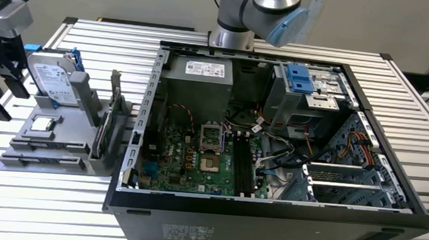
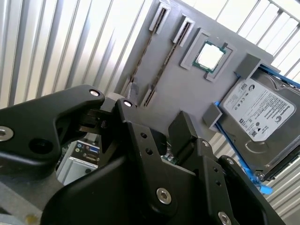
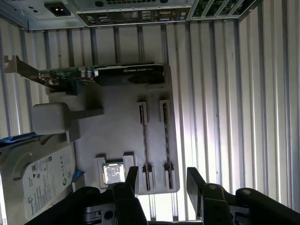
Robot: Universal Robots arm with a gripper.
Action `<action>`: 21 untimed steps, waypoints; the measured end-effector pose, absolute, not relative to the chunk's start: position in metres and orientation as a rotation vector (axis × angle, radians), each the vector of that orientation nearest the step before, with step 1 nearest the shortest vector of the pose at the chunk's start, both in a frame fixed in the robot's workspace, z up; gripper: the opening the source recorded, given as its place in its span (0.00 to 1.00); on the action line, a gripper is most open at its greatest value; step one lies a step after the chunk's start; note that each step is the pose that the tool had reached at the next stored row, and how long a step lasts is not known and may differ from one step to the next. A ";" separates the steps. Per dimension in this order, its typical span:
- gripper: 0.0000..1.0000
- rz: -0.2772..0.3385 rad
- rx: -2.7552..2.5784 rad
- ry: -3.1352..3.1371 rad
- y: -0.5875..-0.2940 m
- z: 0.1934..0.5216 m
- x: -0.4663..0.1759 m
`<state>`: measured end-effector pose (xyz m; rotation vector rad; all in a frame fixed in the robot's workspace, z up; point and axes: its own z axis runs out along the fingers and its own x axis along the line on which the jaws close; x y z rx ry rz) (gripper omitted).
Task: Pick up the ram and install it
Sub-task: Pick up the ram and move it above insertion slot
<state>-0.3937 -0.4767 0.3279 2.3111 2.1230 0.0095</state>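
Observation:
Two ram sticks stand on edge in holders on a grey fixture plate (image 3: pixel 119 117). In the first wrist view they are thin dark strips, one ram stick (image 3: pixel 143 140) beside the other (image 3: pixel 165 140). In the second wrist view the same ram sticks (image 2: pixel 143 56) (image 2: pixel 166 63) run side by side. My gripper (image 3: pixel 163 183) hangs open above the end of the sticks nearest the processor, holding nothing and well clear of them. In the exterior view the gripper (image 1: pixel 8 101) hovers at the far left, above the plate's outer edge. The motherboard's black slots (image 1: pixel 242 166) lie inside the open computer case (image 1: pixel 359 218).
The plate also holds a processor chip (image 3: pixel 113 173), a hard drive (image 3: pixel 40 176) in a blue-edged cradle, and a graphics card (image 3: pixel 117 74) with a metal bracket. The case stands just beside the plate on a slatted metal table (image 1: pixel 57 211). Cables crowd the case near the slots.

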 end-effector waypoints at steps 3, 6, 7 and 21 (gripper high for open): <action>1.00 0.009 2.311 2.123 -0.477 0.325 -0.394; 1.00 0.009 2.311 2.123 -0.477 0.323 -0.394; 1.00 0.009 2.311 2.123 -0.477 0.322 -0.394; 1.00 0.009 2.311 2.123 -0.477 0.311 -0.394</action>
